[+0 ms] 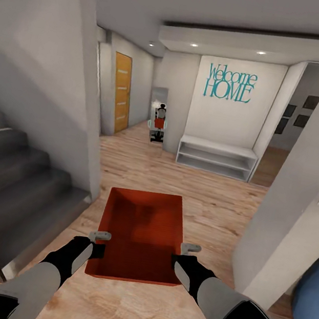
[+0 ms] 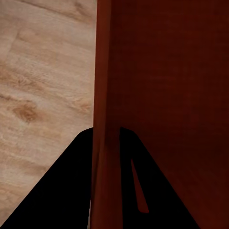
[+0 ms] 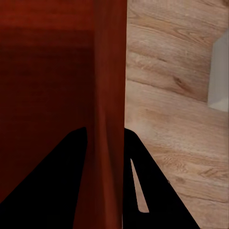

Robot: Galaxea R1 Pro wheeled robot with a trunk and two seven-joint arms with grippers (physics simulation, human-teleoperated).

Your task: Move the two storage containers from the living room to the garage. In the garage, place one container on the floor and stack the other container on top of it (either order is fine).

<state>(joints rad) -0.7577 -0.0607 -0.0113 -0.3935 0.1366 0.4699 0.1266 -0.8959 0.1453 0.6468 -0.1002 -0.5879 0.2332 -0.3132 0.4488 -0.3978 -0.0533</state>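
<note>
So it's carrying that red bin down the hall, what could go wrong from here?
The bin hangs from just its two side walls, one pinched in each gripper, left and right; a jolt might make it slip. The stairs on the left and the wall corner on the right narrow the way.

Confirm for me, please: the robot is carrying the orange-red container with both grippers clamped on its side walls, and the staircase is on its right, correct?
Not quite. The head view shows the staircase on the robot's left, not its right. The rest holds: the left gripper and right gripper each clamp a side wall of the orange-red container, as both wrist views confirm.
</note>
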